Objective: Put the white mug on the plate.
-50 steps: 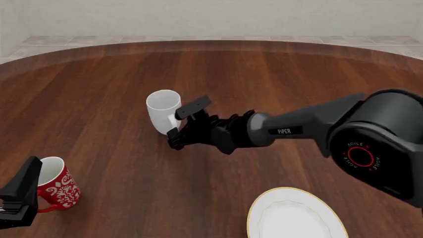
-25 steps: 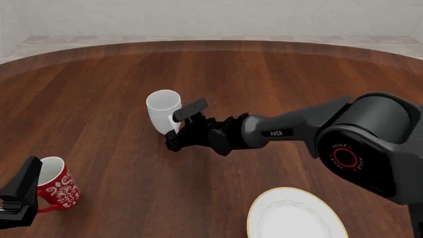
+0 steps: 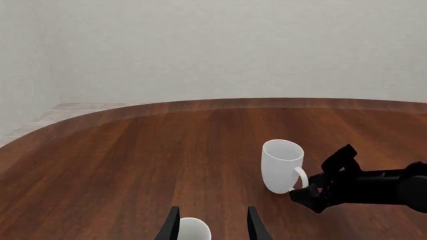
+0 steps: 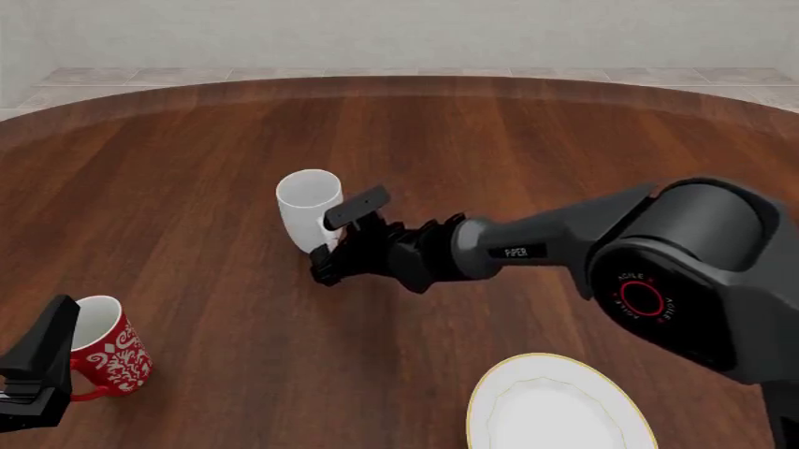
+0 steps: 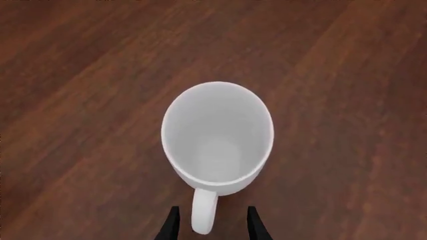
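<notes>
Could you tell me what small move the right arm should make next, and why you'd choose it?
Probably close the right hand on the handle. In the right wrist view the white mug stands upright with its handle between the open fingers, not yet gripped. The plate lies apart, so a grasp must come first.

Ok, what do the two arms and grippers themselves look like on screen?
The right arm is matte black with rounded joint housings, white "PIPER" lettering on the forearm, and a red ring reading "AGILE" on the big joint. The right gripper is black with two flat fingers. Only the left gripper shows, black and angular. No cables are visible.
</notes>
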Action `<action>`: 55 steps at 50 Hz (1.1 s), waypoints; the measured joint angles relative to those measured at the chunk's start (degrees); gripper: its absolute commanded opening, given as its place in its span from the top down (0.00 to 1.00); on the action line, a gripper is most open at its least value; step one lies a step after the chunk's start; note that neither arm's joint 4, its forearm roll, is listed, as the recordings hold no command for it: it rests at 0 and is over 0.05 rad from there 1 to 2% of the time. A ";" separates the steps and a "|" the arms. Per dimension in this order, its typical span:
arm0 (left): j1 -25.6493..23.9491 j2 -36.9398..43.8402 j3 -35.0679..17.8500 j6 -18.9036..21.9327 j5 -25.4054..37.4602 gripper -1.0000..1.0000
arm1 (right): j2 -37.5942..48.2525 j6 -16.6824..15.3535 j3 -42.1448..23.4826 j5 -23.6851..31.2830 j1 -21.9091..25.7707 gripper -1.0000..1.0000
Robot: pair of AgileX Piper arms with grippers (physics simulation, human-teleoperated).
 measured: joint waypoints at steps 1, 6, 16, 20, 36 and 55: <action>0.00 0.00 0.00 0.00 0.00 0.00 | -0.05 -0.02 0.03 0.01 -0.01 1.00; 0.00 0.00 0.00 0.00 0.00 0.00 | -0.60 0.09 0.19 0.02 0.19 1.00; 0.00 0.00 0.00 0.00 0.00 0.00 | -0.94 -0.54 0.61 0.18 -0.01 1.00; 0.00 0.00 0.00 0.00 0.00 0.00 | -1.11 -0.78 0.78 0.30 -0.10 1.00; 0.00 0.00 0.00 0.00 0.00 0.00 | -3.52 -2.15 2.57 1.10 -0.46 1.00; 0.00 0.00 0.00 0.00 0.00 0.00 | -12.10 -4.01 9.60 1.85 -0.79 1.00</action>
